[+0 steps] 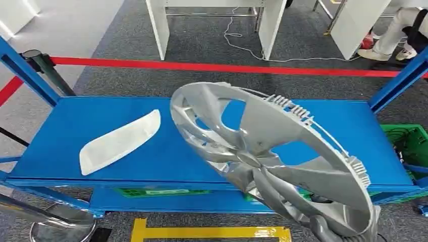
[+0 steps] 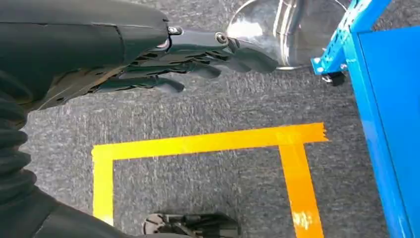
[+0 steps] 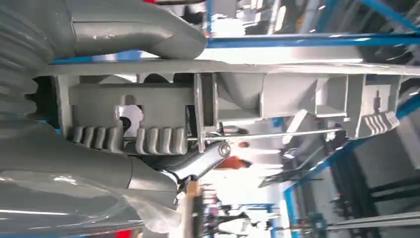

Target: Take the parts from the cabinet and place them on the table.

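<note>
A large silver hubcap (image 1: 272,151) hangs tilted above the right half of the blue shelf (image 1: 70,121). My right hand (image 1: 330,233) grips its lower rim at the bottom right of the head view. In the right wrist view the hubcap's ribbed grey rim (image 3: 223,99) lies between the thick thumb (image 3: 133,29) and a finger (image 3: 198,166). A frosted white lens cover (image 1: 120,141) lies flat on the shelf's left half. My left hand (image 2: 198,59) hangs over grey carpet beside the shelf, fingers stretched out and holding nothing.
Red barrier tape (image 1: 217,66) runs behind the shelf, with white table legs (image 1: 161,25) beyond. A green crate (image 1: 409,141) stands at the right. Yellow floor tape (image 2: 208,144) marks a square on the carpet. A chrome post base (image 2: 282,29) stands near the shelf's corner.
</note>
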